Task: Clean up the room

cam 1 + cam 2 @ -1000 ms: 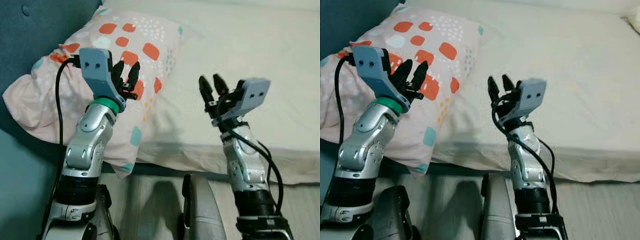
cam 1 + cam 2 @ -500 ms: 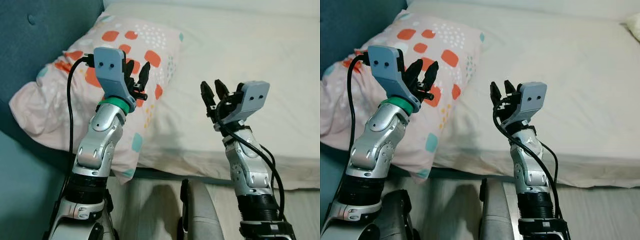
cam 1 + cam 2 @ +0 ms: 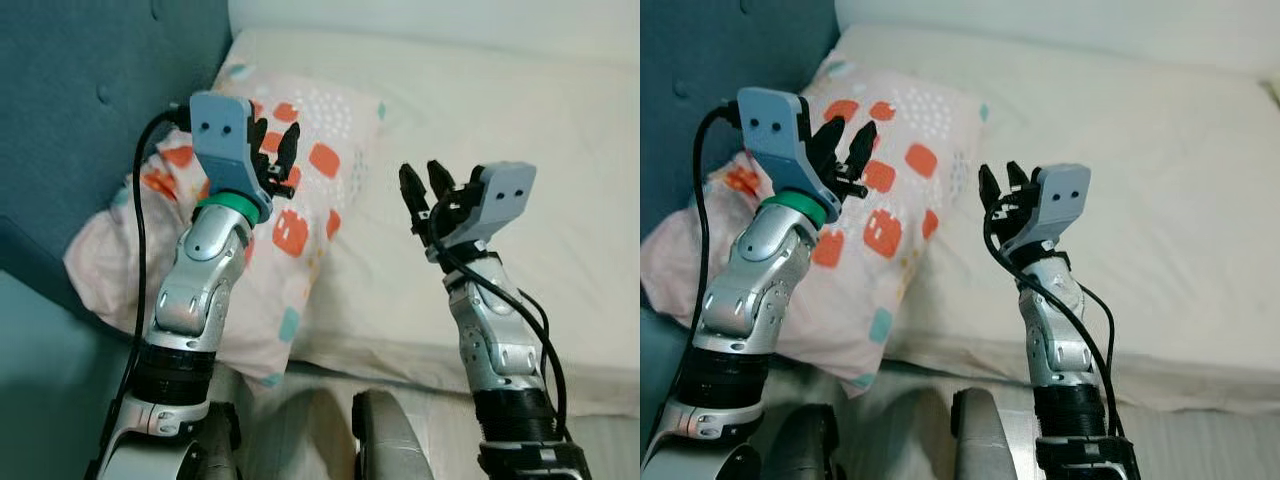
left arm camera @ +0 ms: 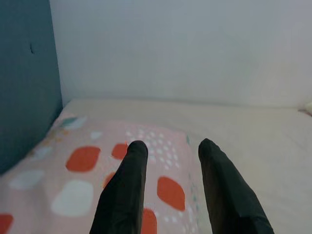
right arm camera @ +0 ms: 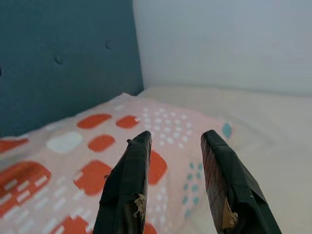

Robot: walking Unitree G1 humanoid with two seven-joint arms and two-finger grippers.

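Pink orange-patterned fabric pillow: now propped nearer the teal padded headboard. Left gripper and right gripper: raised, fingers parted, empty. Pillow seemingly placed.

I'm looking down at a bed that runs across in front of me, its near edge beneath my forearms. The pillow lies on the bed's left end, its left side pressed against the headboard, which stands upright at far left. A wall rises behind the bed. My left gripper is raised over the pillow, fingers apart. My right gripper is up to its right, over the mattress, just beside the pillow's right edge, fingers apart too. Floor lies below the bed's near edge.
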